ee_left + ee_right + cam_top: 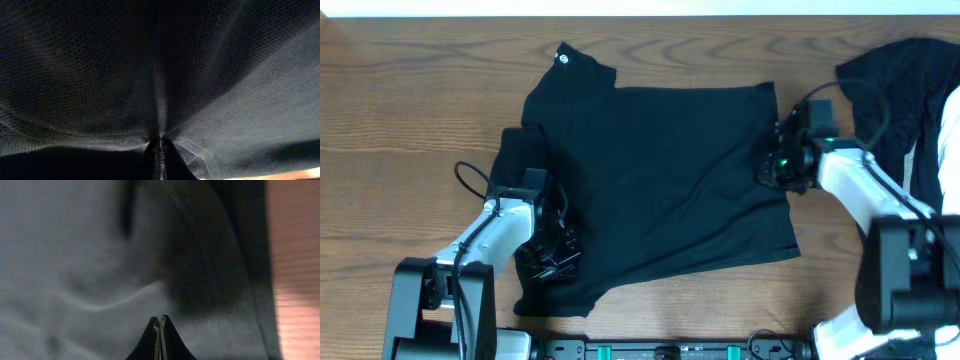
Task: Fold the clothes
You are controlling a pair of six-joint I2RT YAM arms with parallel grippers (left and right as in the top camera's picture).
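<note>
Lying on the table [400,100], the clothes [660,180] are pinched at 8 o'clock by the left gripper [552,255], jaws closed; at 3 o'clock the right gripper [772,165], jaws together, moves empty over the blurred edge.

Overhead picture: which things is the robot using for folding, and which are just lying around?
For the job:
black shirt, spread out
left gripper, pinching its cloth
right gripper, fingers shut at its right edge

Just lying about:
dark clothes heap, far right, not being handled
wooden table underneath
</note>
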